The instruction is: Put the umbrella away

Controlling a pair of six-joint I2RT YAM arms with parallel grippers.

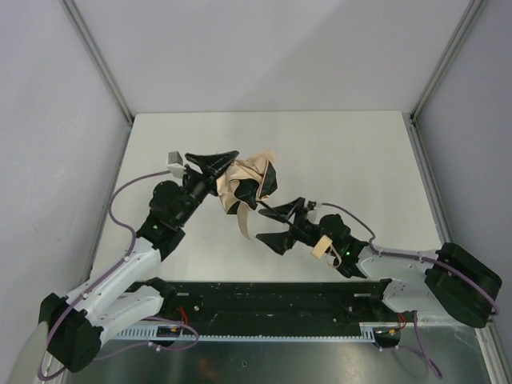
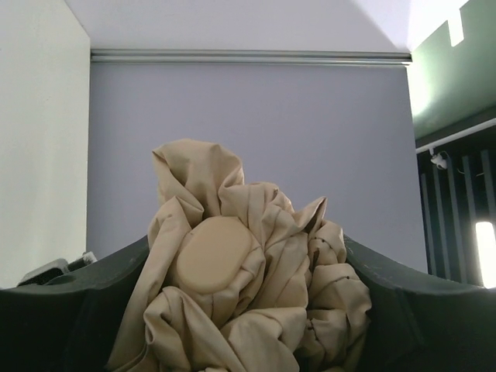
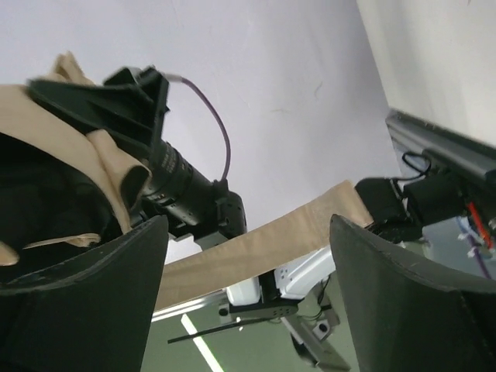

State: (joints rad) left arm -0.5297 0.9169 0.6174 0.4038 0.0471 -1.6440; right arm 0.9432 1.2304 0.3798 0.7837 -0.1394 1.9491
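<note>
Holds bunched umbrella (image 2: 232, 302) clamped in left gripper (image 1: 226, 170); right gripper (image 1: 260, 224) jaws apart beside loose strap (image 1: 243, 226). Next likely calls for catching strap and winding it round.

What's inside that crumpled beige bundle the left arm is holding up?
A smooth tan oval piece nestles in the folds of the umbrella, and from above dark parts poke out. Whatever else lies deeper is covered by the fabric.
</note>
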